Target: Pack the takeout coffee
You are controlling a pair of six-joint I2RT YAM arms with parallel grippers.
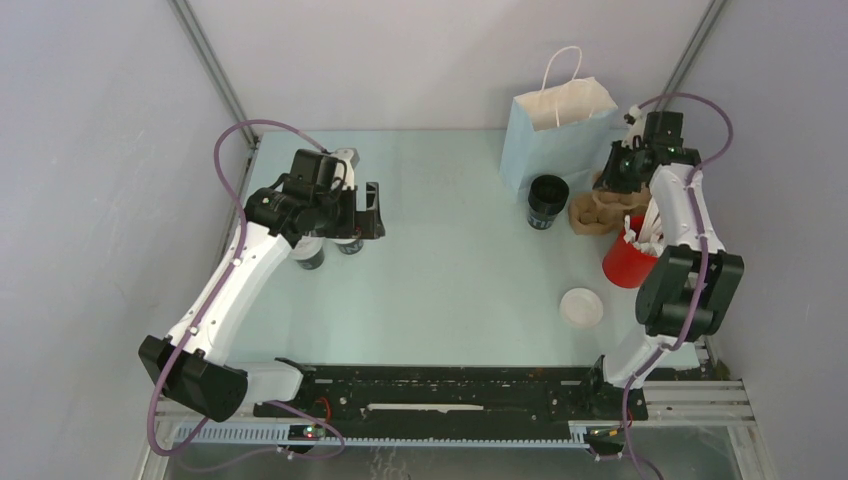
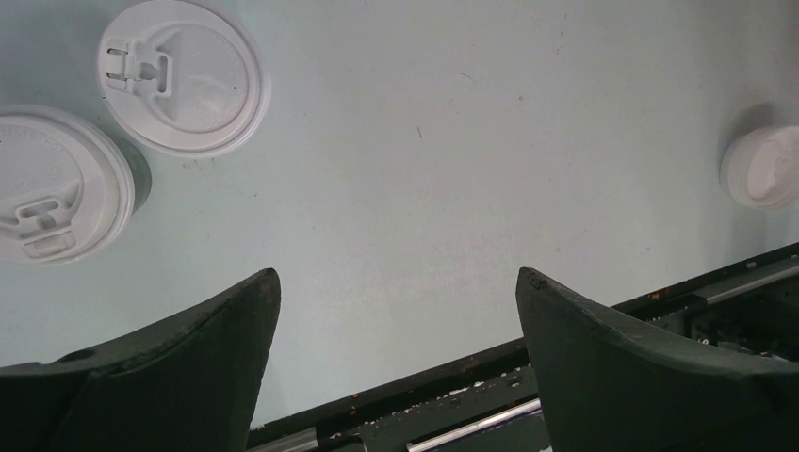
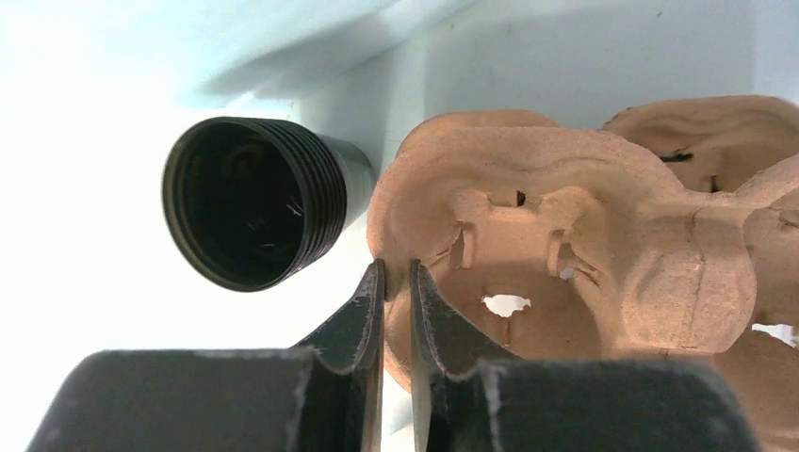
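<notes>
My right gripper (image 3: 396, 270) is shut on the near rim of the brown pulp cup carrier (image 3: 603, 226), with the wall of one cup well pinched between the fingers. A stack of empty black cups (image 3: 250, 202) without lids stands just left of the carrier. In the top view the carrier (image 1: 598, 213) lies beside the black cups (image 1: 547, 200), in front of the light blue paper bag (image 1: 560, 135), with the right gripper (image 1: 612, 183) over it. My left gripper (image 2: 396, 282) is open and holds nothing. Two lidded cups (image 2: 184, 75) (image 2: 52, 184) stand beside it.
A red cup (image 1: 628, 258) holding white sticks stands right of the carrier, under the right arm. A loose white lid (image 1: 582, 306) lies on the table toward the front right, and the same lid (image 2: 765, 168) shows in the left wrist view. The black rail (image 1: 450, 385) runs along the near edge.
</notes>
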